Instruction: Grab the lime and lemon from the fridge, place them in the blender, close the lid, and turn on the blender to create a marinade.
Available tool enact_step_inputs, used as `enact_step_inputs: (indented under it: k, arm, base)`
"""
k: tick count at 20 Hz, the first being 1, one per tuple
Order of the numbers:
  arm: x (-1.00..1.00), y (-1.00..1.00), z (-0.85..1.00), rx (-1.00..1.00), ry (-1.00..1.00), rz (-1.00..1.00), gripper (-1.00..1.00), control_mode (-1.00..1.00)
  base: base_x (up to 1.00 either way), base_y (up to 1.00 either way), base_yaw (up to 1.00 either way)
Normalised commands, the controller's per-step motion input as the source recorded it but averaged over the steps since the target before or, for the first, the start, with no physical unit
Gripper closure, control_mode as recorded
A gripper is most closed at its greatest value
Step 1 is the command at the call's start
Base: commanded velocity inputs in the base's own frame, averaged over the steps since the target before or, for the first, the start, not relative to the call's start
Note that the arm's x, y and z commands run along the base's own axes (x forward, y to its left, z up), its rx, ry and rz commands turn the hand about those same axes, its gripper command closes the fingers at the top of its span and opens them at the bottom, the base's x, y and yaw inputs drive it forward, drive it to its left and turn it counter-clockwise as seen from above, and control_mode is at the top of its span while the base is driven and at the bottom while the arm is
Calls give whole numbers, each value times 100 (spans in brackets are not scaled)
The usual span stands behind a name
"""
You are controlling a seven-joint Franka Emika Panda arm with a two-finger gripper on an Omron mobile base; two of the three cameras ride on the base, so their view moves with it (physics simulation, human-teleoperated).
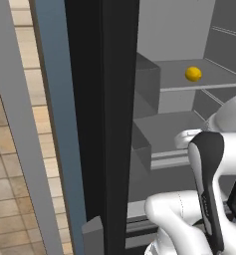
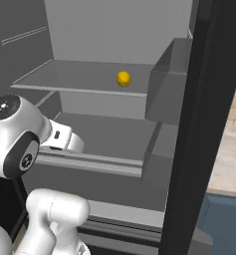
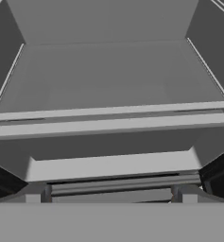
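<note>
A: Left base view?
B: Saw the fridge (image 1: 114,124) standing open, the lemon (image 1: 193,73) alone on its upper shelf (image 1: 209,82), toward the front edge.

A: Right base view?
B: Found the lemon (image 2: 123,78) near that shelf's (image 2: 64,79) right end, just left of the door bins (image 2: 167,84).

A: Hand view?
B: Looked straight into the fridge (image 3: 108,71) at bare shelves. Gripper (image 3: 110,194) fingers spread wide apart, holding nothing.

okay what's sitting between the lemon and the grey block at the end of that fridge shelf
Nothing. In the right base view the shelf is bare from the lemon across to the grey block; the left base view shows the same bare stretch.
</note>
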Motion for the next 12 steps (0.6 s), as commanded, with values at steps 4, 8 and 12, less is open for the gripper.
enact_step_inputs:
  k: [4,8,12]
  arm:
    - [14,0,17,0,-1,0,-100,-100]
    - [80,-6,100,0,-13,0,-100,-100]
    - [96,-24,100,0,-12,0,-100,-100]
  base:
    - [34,0,0]
    - [0,0,0]
    - [0,0,0]
